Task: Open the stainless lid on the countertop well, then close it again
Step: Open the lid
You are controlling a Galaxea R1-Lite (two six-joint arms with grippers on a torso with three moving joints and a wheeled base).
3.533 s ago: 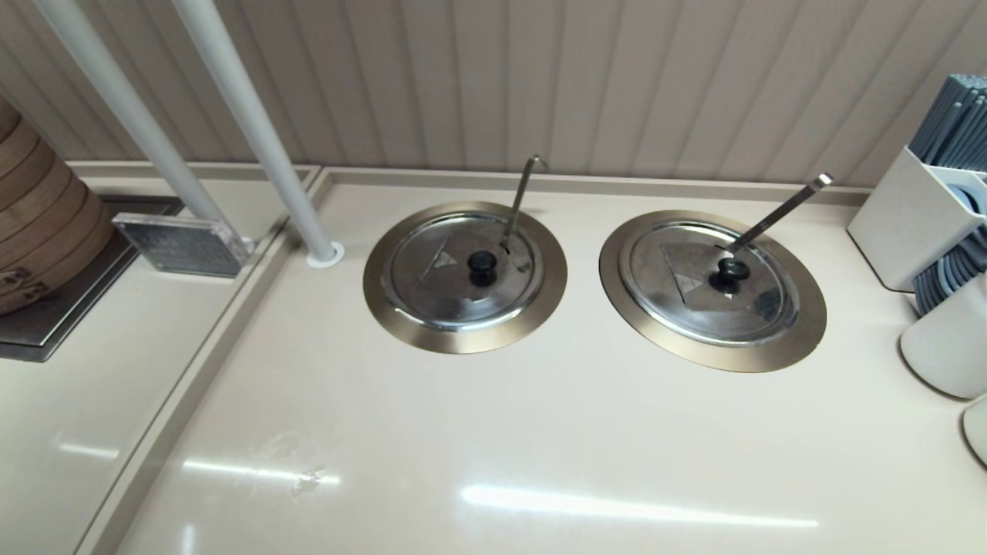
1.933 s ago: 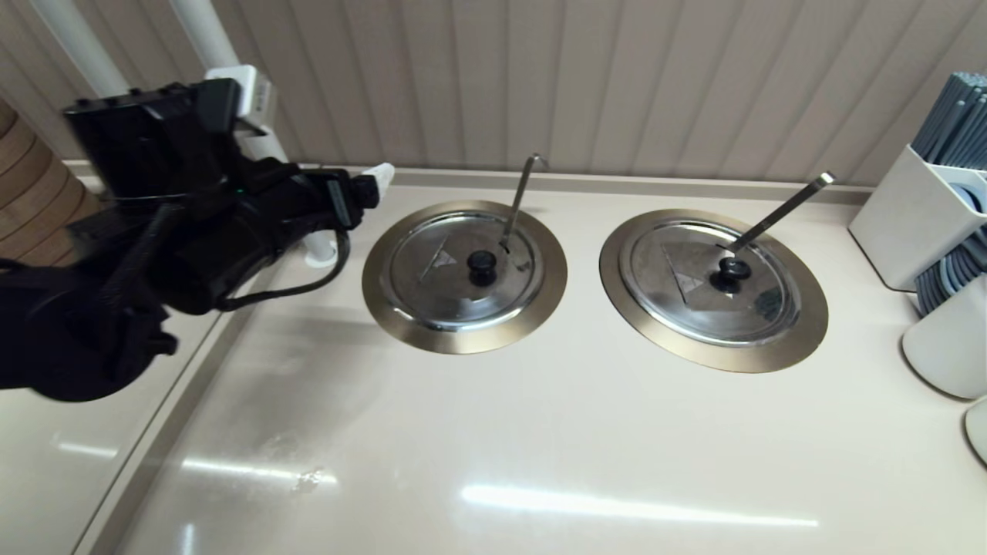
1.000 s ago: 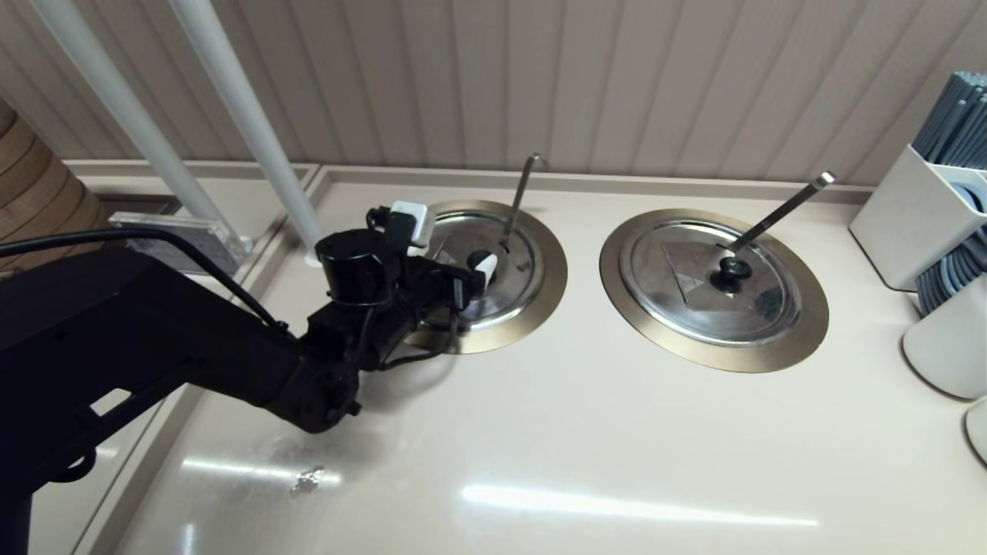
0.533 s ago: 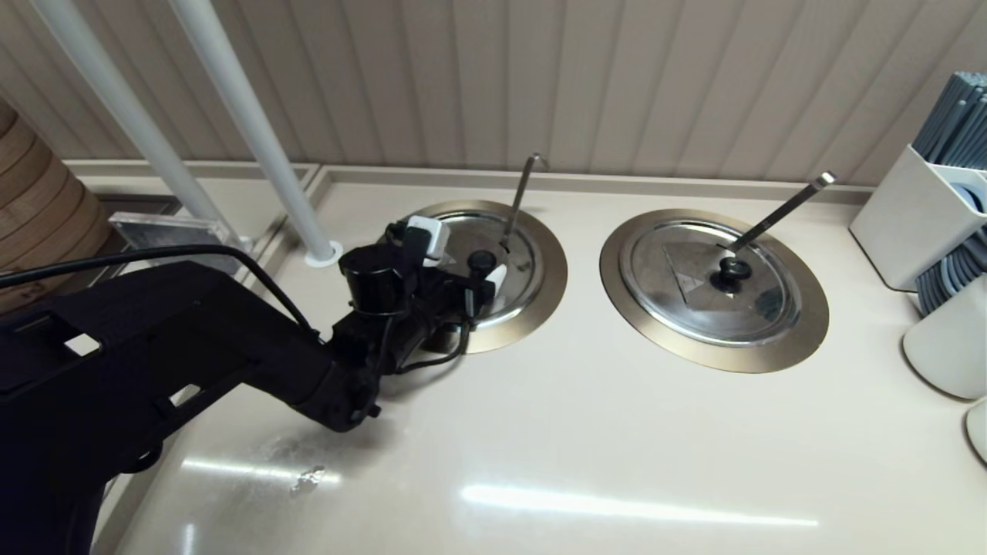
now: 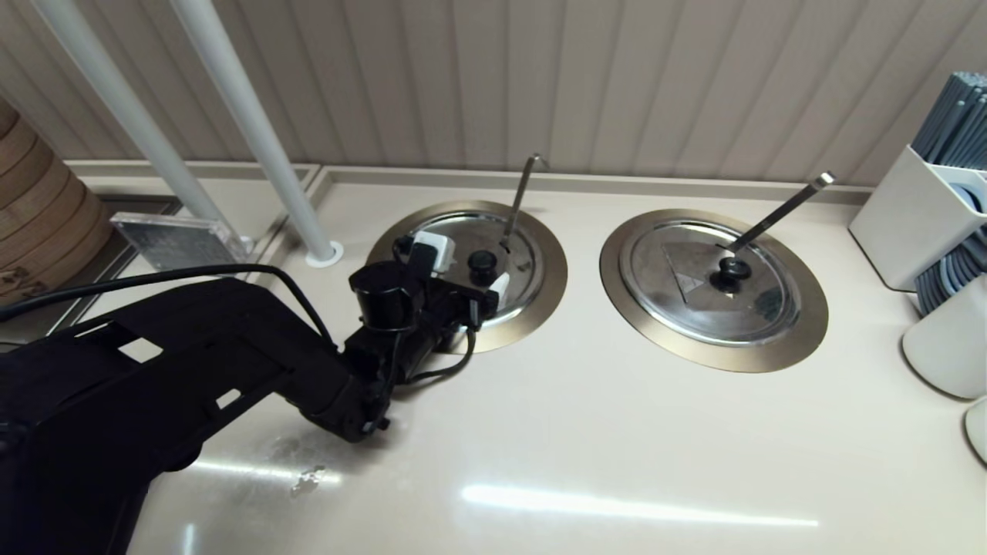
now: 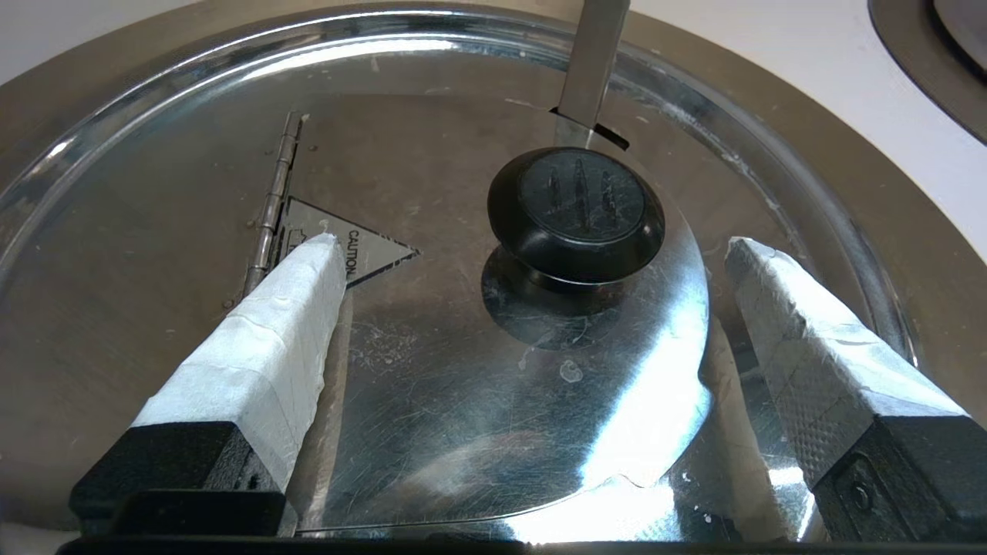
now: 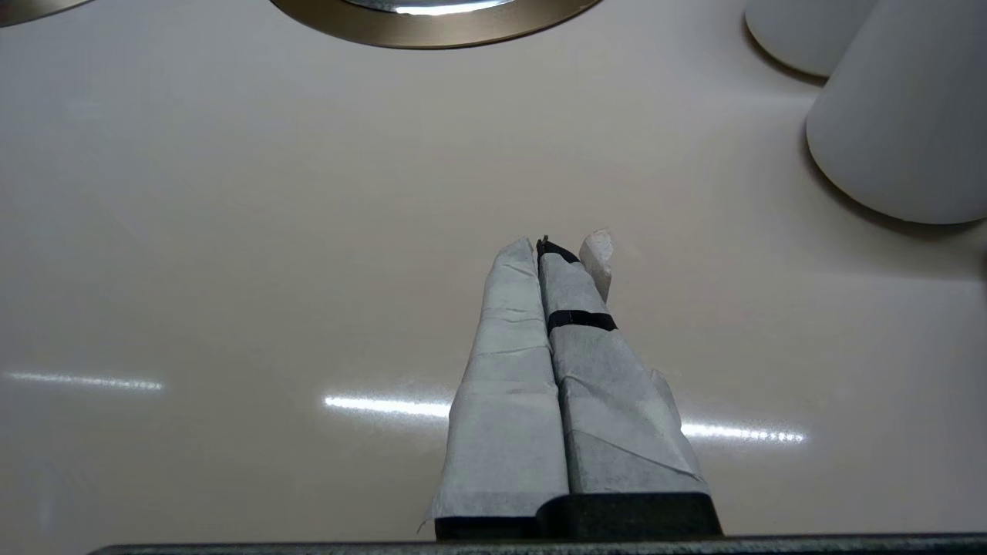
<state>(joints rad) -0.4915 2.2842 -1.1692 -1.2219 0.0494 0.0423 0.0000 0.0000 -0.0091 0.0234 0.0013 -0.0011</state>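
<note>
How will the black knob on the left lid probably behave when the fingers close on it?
The black knob looks smooth and domed, so the taped fingers may slip upward. A hinge crosses the stainless lid, so probably only one half will swing up.

We've got a shiny silver stainless lid [image 5: 463,266] carrying a black knob [image 6: 577,206] and a grey triangular mark [image 6: 362,250] lettered in black. Around it we see the countertop well [image 5: 544,297] with its brushed bronze-grey rim. The left gripper [image 5: 468,271] is black, its fingers [image 6: 270,339] wrapped in white tape. We see the right gripper [image 7: 557,254] wrapped in pale grey-white too, with a thin black band. The countertop [image 5: 617,447] is glossy cream, streaked with white light reflections. Beige ribbed panelling [image 5: 617,77] runs behind.
</note>
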